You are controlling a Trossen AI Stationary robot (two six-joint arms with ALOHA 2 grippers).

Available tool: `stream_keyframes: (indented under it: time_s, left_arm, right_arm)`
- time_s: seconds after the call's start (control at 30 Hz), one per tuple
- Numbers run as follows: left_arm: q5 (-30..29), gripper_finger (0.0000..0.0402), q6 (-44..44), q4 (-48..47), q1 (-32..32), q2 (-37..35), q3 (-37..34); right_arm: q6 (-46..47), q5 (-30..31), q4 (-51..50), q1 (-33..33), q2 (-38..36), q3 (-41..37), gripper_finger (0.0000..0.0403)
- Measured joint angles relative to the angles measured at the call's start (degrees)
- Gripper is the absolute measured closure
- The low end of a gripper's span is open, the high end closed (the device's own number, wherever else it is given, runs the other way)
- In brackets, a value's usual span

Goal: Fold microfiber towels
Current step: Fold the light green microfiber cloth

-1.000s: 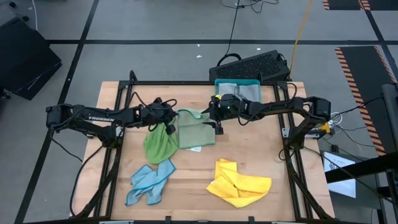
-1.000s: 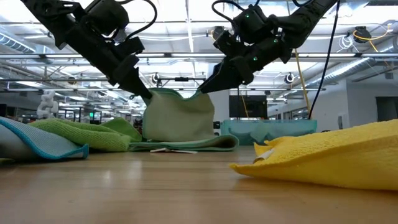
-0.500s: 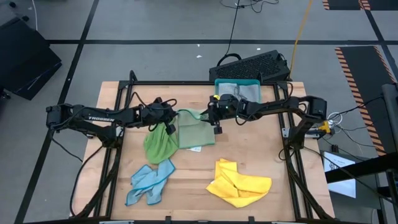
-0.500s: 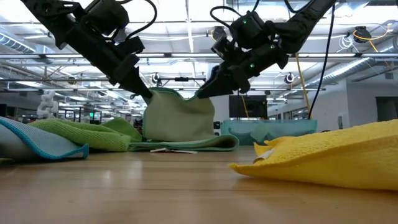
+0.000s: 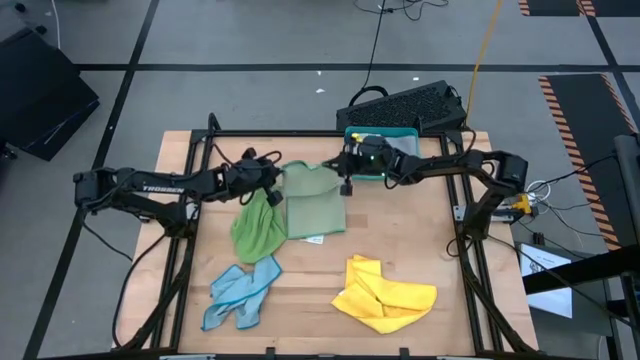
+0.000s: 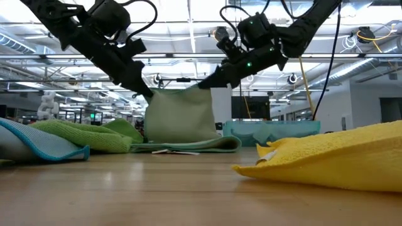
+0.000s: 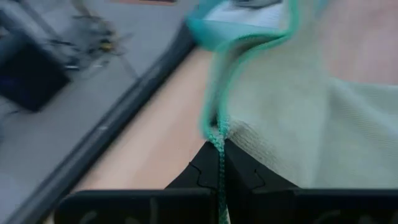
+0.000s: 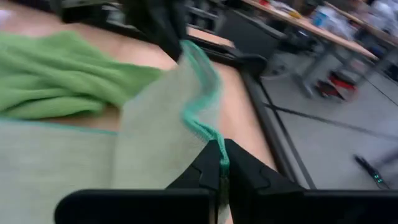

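Near edge: yellow towel [image 5: 385, 294] & light blue towel [image 5: 240, 291] left unfolded. Mid-table: bright green towel [image 5: 256, 226] bunched. Pale green towel [image 6: 179, 119] lifted by far corners; left gripper [image 7: 219, 160] & right gripper [image 8: 221, 163] each pinched shut on hem. Risk: thin hem grip could be lost if pulled unevenly, fold skewed.

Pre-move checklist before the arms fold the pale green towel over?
1. Left tool shut on pale green towel corner: ok.
2. Right tool shut on the other far corner: ok.
3. Far edge lifted off table, hanging between the tools: ok.
4. Near edge lying flat on table: ok.
5. Bright green towel clear of the fold: not ok, it lies against the left side.
6. Yellow towel and light blue towel clear: ok.
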Motion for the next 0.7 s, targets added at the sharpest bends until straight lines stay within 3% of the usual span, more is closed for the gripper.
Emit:
stream_keyframes:
  time_s: [0.1, 0.3, 0.4, 0.6, 0.7]
  left_arm:
    - [-2.57, 0.0394, 1.13, 0.73, 2.74, 0.0, 0.02]
    - [5.26, 0.0394, 2.75, 0.72, 3.7, -0.11, 0.09]
    - [5.99, 0.0394, 4.83, 1.32, 1.7, -0.71, 0.09]
    - [-2.26, 0.0394, 4.35, 2.03, 2.06, -1.09, 0.11]
    - [-3.34, 0.0394, 2.66, 1.95, 1.4, -1.32, 0.11]
  right_arm:
    - [2.25, 2.36, 0.72, -2.08, 0.07, 0.0, 0.0397]
    - [6.55, 2.69, -0.18, -3.64, 0.01, 0.01, 0.0394]
    - [7.12, 2.8, -0.61, -3.17, -0.53, -0.02, 0.0398]
    - [9.14, 2.69, -1.04, -3.33, -1.49, 0.0, 0.0398]
    - [10.19, 2.7, -0.51, -2.96, -1.51, 0.0, 0.0398]
